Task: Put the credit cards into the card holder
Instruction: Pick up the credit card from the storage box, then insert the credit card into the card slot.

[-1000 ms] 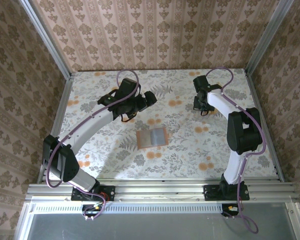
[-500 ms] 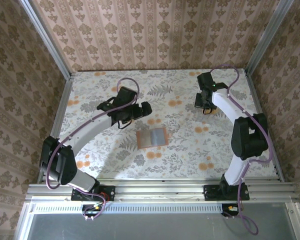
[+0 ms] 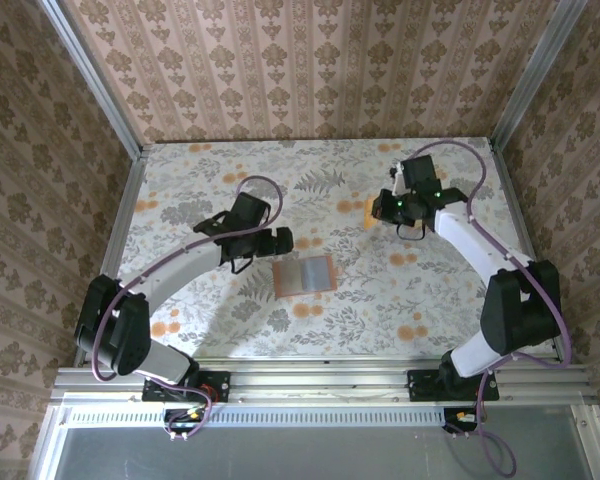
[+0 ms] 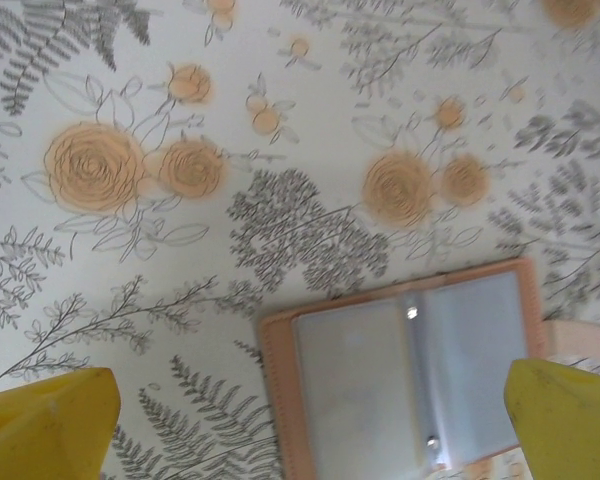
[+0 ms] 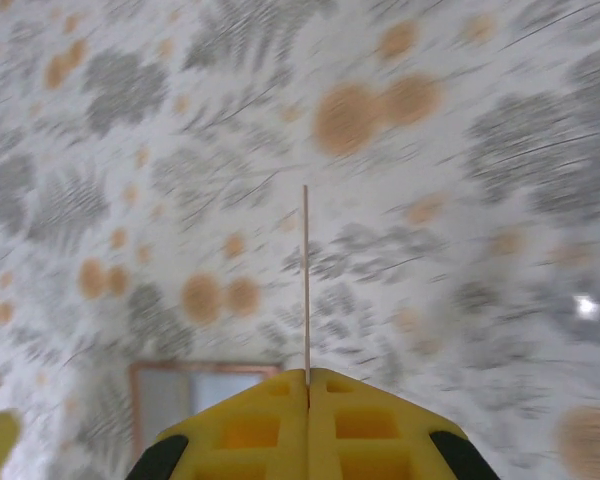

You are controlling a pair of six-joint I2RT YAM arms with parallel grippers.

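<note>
Edging in from the right, the right gripper [image 5: 308, 378] now brings one credit card [image 5: 305, 280], pinched edge-on, to a spot beyond and right of the card holder [image 3: 305, 275], which lies spread flat on the surface [image 3: 200, 180]. Meanwhile the left gripper [image 3: 280, 240] has dropped in just beyond the holder's left corner, gaping wide and empty. Carry step, I'd say: next the card must tilt flat and line up with a greyish pocket mouth.
</note>
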